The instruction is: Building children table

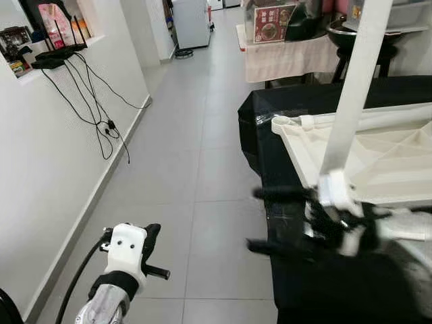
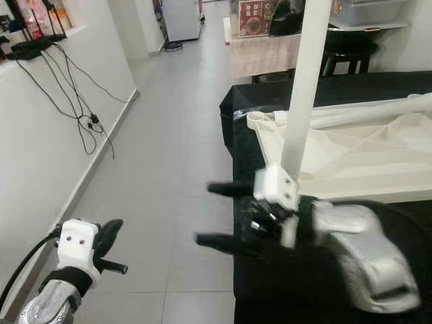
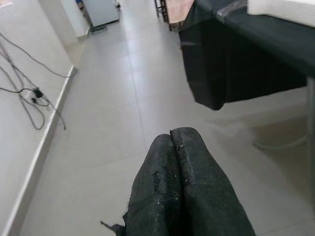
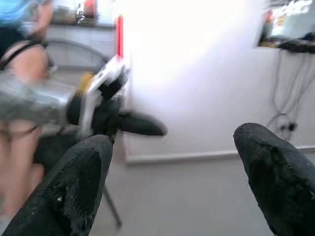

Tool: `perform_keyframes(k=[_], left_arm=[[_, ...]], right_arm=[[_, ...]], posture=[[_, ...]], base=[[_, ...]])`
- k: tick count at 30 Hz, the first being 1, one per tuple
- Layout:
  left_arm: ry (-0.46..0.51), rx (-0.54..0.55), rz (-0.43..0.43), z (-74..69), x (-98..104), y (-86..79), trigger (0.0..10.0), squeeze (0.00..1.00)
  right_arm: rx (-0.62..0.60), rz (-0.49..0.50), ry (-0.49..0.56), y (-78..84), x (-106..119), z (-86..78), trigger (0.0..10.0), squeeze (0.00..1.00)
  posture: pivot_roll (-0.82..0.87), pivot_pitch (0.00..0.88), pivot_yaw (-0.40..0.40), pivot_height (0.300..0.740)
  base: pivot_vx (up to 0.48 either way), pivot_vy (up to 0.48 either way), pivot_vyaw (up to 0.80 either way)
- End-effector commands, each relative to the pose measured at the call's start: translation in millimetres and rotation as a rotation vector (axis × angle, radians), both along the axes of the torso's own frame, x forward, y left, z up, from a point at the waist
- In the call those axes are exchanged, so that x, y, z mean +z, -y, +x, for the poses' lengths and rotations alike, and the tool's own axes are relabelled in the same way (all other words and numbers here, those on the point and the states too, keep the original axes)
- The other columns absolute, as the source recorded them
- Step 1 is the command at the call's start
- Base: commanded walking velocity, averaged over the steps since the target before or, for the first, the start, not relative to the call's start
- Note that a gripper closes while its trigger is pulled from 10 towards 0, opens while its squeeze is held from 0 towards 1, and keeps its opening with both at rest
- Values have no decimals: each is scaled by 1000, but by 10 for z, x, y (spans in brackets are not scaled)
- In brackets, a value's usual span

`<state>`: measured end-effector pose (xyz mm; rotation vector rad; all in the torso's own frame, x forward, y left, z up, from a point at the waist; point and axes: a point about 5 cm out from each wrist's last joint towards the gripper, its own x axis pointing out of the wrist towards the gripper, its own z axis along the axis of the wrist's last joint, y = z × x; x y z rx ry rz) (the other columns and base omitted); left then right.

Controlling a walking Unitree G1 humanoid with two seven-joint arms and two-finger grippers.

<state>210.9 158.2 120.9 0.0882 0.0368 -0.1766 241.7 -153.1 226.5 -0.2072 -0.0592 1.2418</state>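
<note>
Left gripper point(image 1: 150, 248) high over grey tiled floor point(image 1: 182, 169), fingers pressed together, holding nothing. Right gripper point(image 2: 223, 214) at left edge of black-draped table point(image 1: 270, 121), fingers spread wide, pointing left. White children's table leg point(image 1: 354, 88) upright just behind, rising from white frame point(image 1: 385, 155) lying on the black cloth.

light: bright, even indoor | glare: right wrist view wall washed out | blur: right gripper point(image 1: 283, 219) motion-smeared
</note>
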Motion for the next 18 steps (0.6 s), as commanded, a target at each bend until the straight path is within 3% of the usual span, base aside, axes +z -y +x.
perform_keyframes(k=[1,2,5,9,12,14,18], left_arm=[[-2,15,-7,28,-12,-35,10000,0],[-2,15,-7,28,-12,-35,10000,0],[25,30,-24,77,32,-48,10000,0],[42,51,-47,105,67,-49,10000,0],[81,67,-69,145,148,-17,10000,0],[81,67,-69,145,148,-17,10000,0],[83,66,-58,142,143,1,10000,0]], right_arm=[[-105,70,0,-147,-69,185,10000,0],[-105,70,0,-147,-69,185,10000,0],[-190,174,-59,-381,-181,357,10000,0],[-191,190,-81,-518,-264,374,10000,0],[-247,179,-172,-746,-556,431,10000,0],[-247,179,-172,-746,-556,431,10000,0],[-269,162,-210,-926,-744,412,10000,0]], posture=[[-110,16,89,740],[-110,16,89,740],[-104,6,84,740],[-104,4,84,740],[-83,4,76,740],[-83,4,76,740],[-68,8,69,740]], base=[[0,0,0],[0,0,0],[0,0,0],[0,0,0],[0,0,0],[0,0,0],[0,0,706]])
